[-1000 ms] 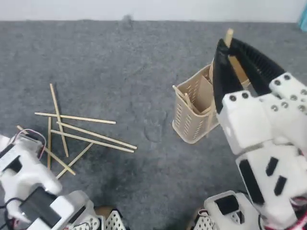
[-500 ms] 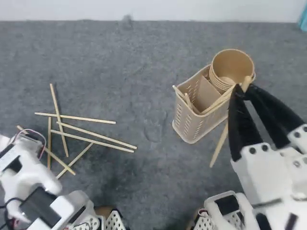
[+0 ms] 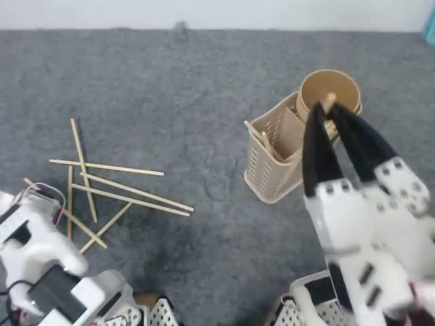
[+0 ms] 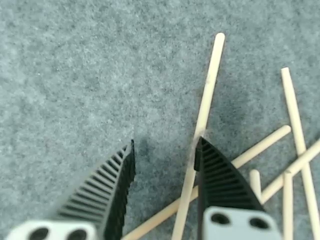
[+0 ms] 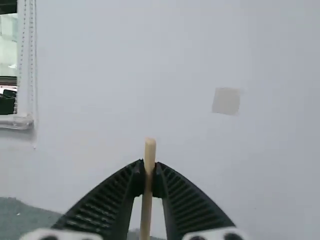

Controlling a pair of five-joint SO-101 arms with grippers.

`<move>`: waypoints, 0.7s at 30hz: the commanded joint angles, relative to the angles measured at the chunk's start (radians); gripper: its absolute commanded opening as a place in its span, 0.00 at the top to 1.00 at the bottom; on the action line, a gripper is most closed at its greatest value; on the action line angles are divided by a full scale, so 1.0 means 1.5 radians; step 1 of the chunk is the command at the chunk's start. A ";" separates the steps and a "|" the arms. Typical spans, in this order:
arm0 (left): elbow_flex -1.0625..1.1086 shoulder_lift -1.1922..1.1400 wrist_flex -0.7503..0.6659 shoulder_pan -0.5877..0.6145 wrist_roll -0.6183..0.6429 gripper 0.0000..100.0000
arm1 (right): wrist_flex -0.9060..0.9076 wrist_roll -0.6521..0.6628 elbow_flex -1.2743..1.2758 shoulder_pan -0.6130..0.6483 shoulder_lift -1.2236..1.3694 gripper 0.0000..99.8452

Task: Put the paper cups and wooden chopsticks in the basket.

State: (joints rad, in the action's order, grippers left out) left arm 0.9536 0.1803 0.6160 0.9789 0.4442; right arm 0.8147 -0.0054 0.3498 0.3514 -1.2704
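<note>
Wooden chopstick (image 5: 150, 150) is sitting clamped between the closed fingers of my right gripper (image 3: 325, 109), its end poking out past the tips. I am holding that arm raised, pointing toward the white wall (image 5: 240, 50), and from above its fingertips are hanging over the paper cups (image 3: 343, 81) nested in the far end of the basket (image 3: 272, 170). My left gripper (image 4: 165, 145) is hovering open, low over the loose chopsticks (image 3: 122, 183), one stick lying just beside a finger. Everything is resting on grey carpet (image 3: 170, 88).
</note>
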 commanded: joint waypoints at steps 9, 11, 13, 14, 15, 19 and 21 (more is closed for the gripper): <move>-0.023 0.001 0.002 0.004 0.003 0.82 | -0.406 0.018 0.266 -0.114 -0.001 0.99; -0.023 0.001 0.002 0.004 0.003 0.82 | -0.414 0.018 0.288 -0.114 -0.001 0.99; -0.023 0.001 0.002 0.004 0.003 0.82 | -0.413 0.018 0.311 -0.114 -0.001 0.99; -0.023 0.001 0.002 0.004 0.003 0.82 | -0.413 0.018 0.323 -0.113 -0.001 0.99; -0.023 0.001 0.002 0.004 0.003 0.82 | -0.412 0.018 0.336 -0.113 -0.001 0.99; -0.023 0.001 0.002 0.004 0.003 0.82 | -0.349 0.017 0.357 -0.110 -0.001 0.92; -0.023 0.001 0.002 0.004 0.003 0.82 | -0.318 0.013 0.357 -0.110 -0.001 0.86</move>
State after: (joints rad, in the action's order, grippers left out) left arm 0.9536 0.1803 0.6160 0.9789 0.4442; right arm 0.2869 0.0084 0.8945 0.1918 -1.2536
